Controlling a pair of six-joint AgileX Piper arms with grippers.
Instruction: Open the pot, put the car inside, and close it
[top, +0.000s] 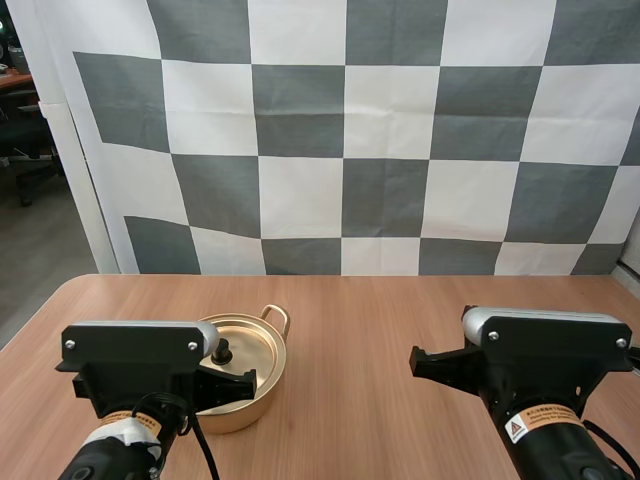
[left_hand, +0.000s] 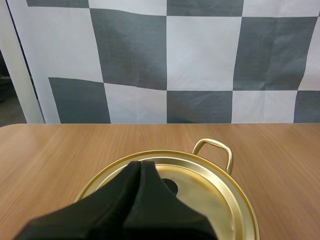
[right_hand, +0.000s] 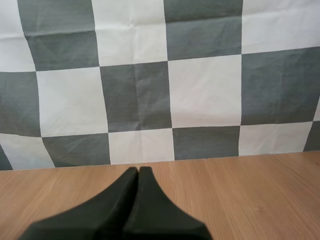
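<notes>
Brass lid (left_hand: 210, 195) below left jaws, pressed together; right jaws likewise.

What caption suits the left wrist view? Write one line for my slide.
Shut left gripper over the lid of the gold pot, tips near its black knob.

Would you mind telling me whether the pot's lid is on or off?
On: the lid sits flat across the pot, black knob upward.

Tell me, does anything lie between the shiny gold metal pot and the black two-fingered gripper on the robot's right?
No. In the high view, the wooden table between the gold metal pot and the right gripper is bare.
</notes>
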